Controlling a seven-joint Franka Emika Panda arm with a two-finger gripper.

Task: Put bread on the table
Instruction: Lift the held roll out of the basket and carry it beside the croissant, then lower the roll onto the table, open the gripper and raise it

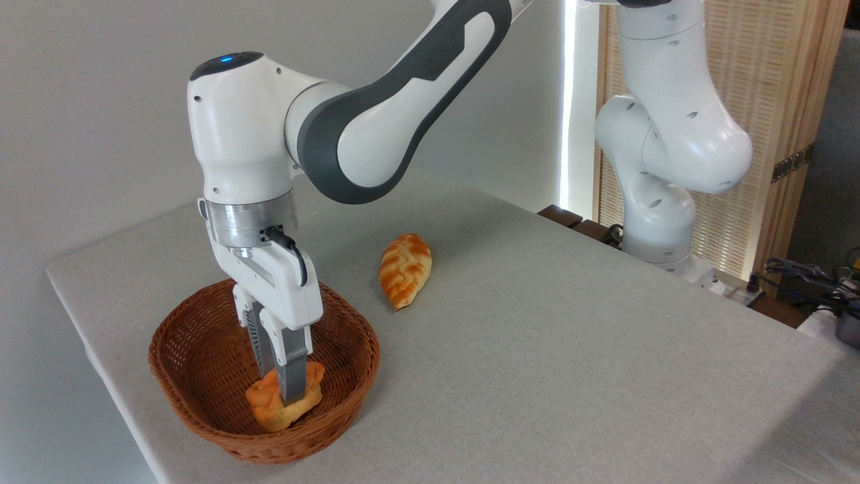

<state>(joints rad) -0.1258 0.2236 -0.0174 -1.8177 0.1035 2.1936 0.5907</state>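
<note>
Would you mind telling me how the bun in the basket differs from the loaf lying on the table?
The bun is small, lumpy and knotted; the loaf is long, pointed and lattice-crusted. The bun sits inside the basket; the loaf lies on the bare table beyond it. The gripper has its fingers around the bun; the loaf lies untouched. Both are orange-toned bread.

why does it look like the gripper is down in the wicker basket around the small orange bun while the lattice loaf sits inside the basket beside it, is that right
Not quite. The camera view shows the gripper down in the wicker basket at the small orange bun, but the lattice loaf is not inside the basket: it lies outside it on the table, behind and to the right.
</note>
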